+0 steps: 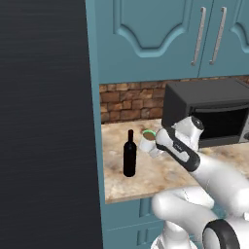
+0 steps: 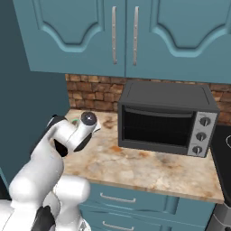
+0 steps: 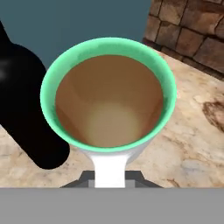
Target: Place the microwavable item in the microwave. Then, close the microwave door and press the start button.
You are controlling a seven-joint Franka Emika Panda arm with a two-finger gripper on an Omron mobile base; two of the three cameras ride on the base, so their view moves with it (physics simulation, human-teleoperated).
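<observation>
The white mug has a green rim and brown liquid inside, and I look down into it in the hand view. Its white handle runs down between my two fingertips. My gripper is shut on that handle. From the left base view the mug is at the end of my gripper, tilted slightly over the counter's back left area, just right of the bottle. The silver-grey microwave and its door are out of view.
A dark wine bottle stands on the marble counter, close to the mug's left; it is also beside the mug in the hand view. A dark countertop oven with knobs sits to the right. A brick backsplash and teal cabinets lie behind.
</observation>
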